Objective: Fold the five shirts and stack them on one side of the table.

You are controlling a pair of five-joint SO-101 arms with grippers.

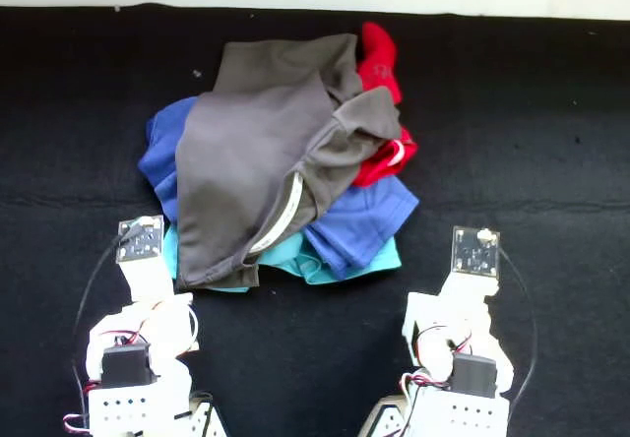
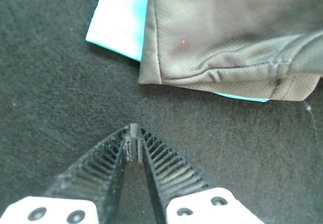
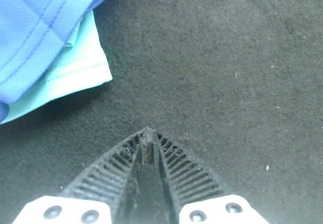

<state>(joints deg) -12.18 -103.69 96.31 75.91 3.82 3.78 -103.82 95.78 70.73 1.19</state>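
Left gripper [image 2: 133,129] and right gripper [image 3: 147,131], tips together, empty, low over black table [image 1: 551,112] beside shirt pile [image 1: 246,161].

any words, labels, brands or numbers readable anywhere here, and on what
No text can be read.
The white patch on the red shirt is too blurred to tell whether it is print.
The grey shirt, blue shirt, teal shirt and table show no writing.

Unfolded shirts are lying in one crumpled heap at the middle of the black table [image 1: 551,112]. A grey shirt [image 1: 251,161] is sprawling on top, with blue fabric [image 1: 359,220] showing beneath it on both sides. A red shirt [image 1: 379,58] is poking out at the far side, and a turquoise shirt [image 1: 325,260] is peeking from underneath at the near edge.
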